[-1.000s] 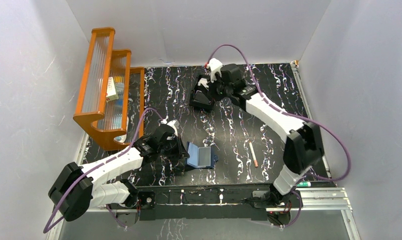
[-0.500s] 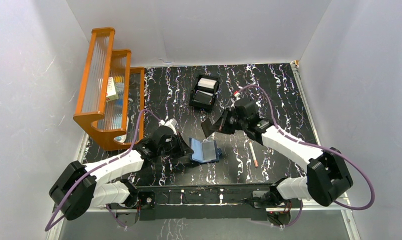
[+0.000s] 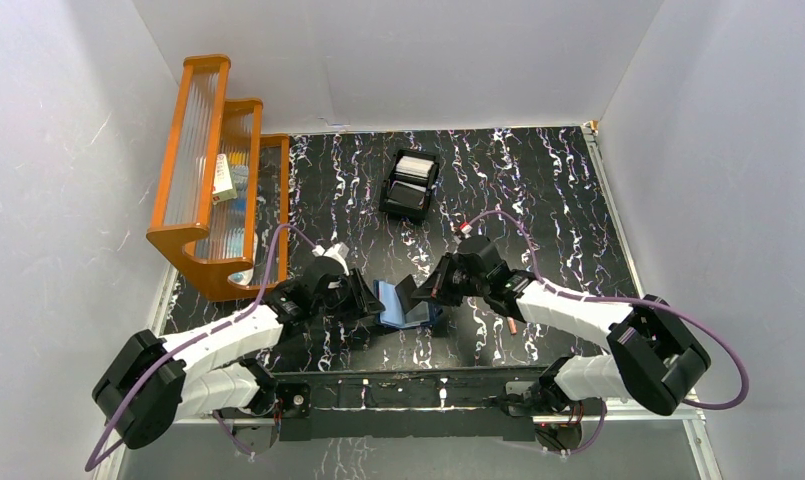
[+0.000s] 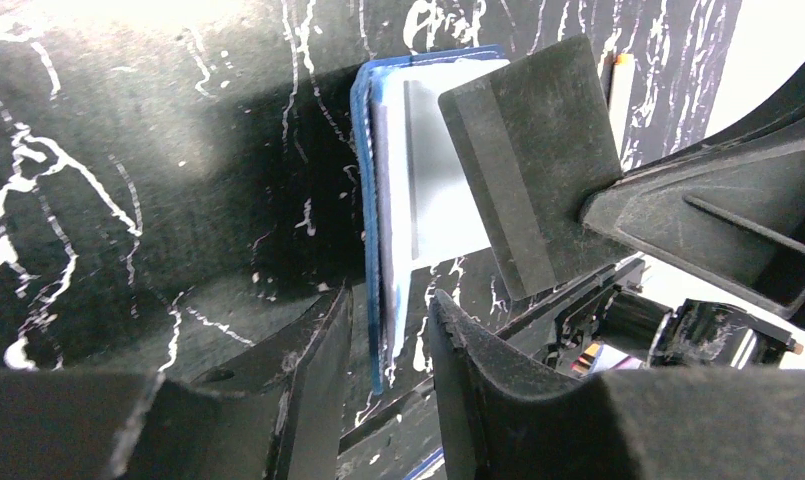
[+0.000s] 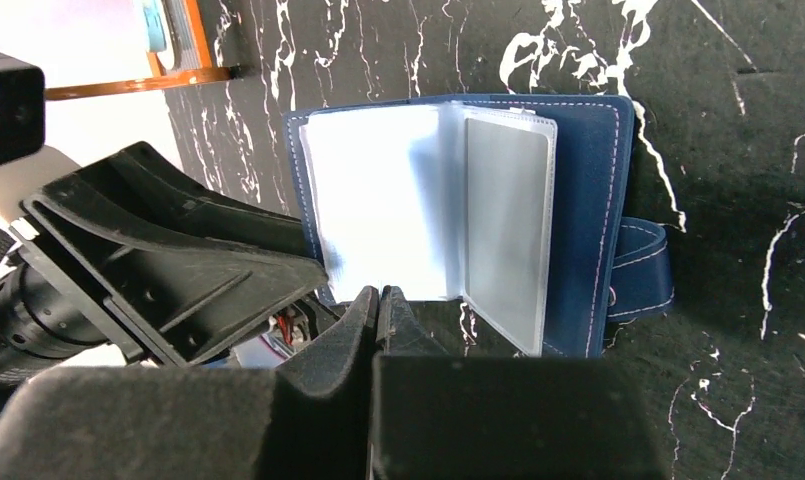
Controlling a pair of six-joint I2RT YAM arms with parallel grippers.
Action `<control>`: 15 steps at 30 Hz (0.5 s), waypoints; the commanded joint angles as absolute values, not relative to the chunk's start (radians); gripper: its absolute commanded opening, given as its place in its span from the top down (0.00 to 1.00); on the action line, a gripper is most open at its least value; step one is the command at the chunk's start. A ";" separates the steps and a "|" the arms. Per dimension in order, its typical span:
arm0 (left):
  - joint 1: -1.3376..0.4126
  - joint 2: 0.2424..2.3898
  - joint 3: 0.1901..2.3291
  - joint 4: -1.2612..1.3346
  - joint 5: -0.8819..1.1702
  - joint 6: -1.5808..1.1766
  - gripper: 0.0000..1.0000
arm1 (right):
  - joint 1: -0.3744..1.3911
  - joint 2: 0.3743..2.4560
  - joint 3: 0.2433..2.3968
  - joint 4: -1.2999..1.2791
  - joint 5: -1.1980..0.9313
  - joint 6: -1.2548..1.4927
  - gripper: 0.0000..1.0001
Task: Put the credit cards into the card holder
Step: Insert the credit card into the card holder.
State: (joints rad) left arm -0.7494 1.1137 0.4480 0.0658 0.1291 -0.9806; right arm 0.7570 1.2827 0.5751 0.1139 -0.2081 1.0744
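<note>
The card holder (image 3: 420,316) is a navy wallet lying open near the front middle, its clear sleeves (image 5: 378,210) fanned up. One sleeve shows a pale grey card (image 5: 508,220). My right gripper (image 3: 428,290) is shut on a dark grey card (image 4: 528,150) and holds it tilted just above the wallet's pages. My left gripper (image 4: 390,300) stands open. Its fingers sit on either side of the wallet's near edge (image 4: 373,200) without pinching it. More white cards (image 3: 415,165) lie in the black box at the back.
The black open-top box (image 3: 408,197) stands at the back centre. An orange tiered rack (image 3: 213,180) with small items fills the left side. A thin pale stick (image 3: 515,326) lies by the right forearm. White walls enclose the black marbled mat.
My right arm swung from the black box down to the wallet, carrying the dark card. My left jaws parted and let go of the wallet's edge.
</note>
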 commanded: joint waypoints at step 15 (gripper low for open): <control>-0.753 1.142 0.408 0.034 0.107 -0.931 1.00 | 0.771 1.374 0.434 0.459 -0.209 1.013 1.00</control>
